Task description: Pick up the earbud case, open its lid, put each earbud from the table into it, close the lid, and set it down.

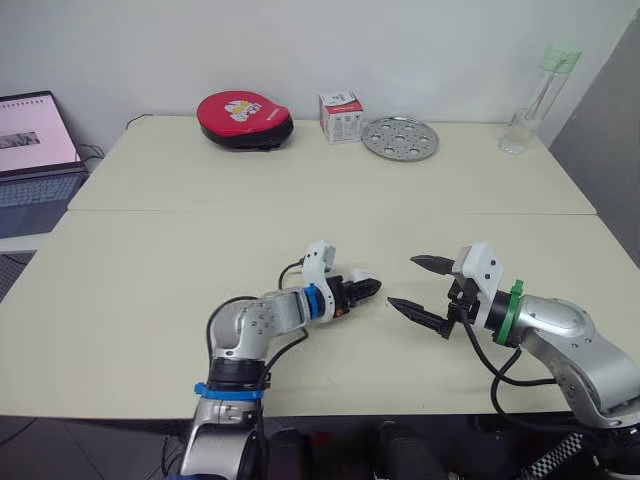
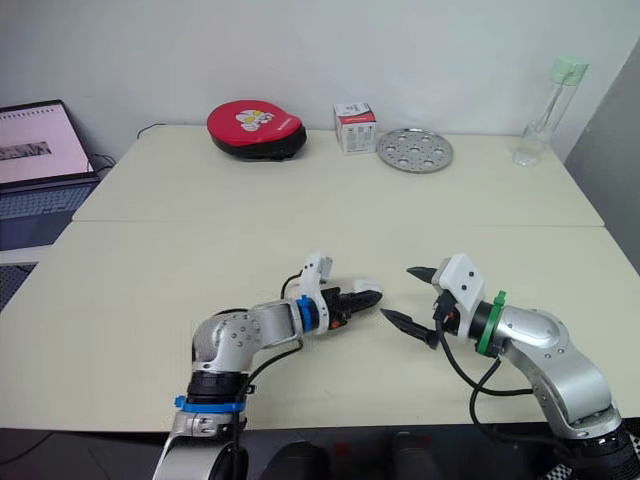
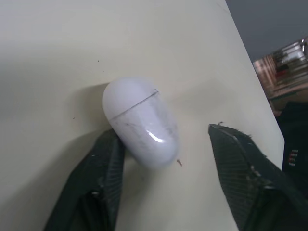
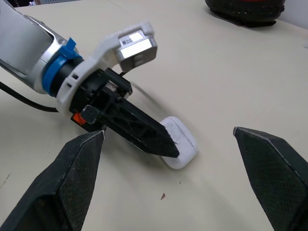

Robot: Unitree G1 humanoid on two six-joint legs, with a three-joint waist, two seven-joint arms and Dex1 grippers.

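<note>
- Cream table (image 1: 150, 260): both arms reach low over its near slab.
- Extended right gripper (image 1: 401, 282): aimed at the left one, fingers spread wide, empty.
- Level left gripper (image 1: 370, 290): fingers parted, nothing clamped.
- White earbud case (image 3: 142, 120): lid shut, lying on the table between them, touching one finger.

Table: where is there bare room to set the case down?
Bare: the table left of the left hand, toward the laptop; also the wide band between both hands and the back row. Crowded: the back edge with pouch, box, disc, bottle, and around the case, between the left hand's fingers, facing the right hand.
</note>
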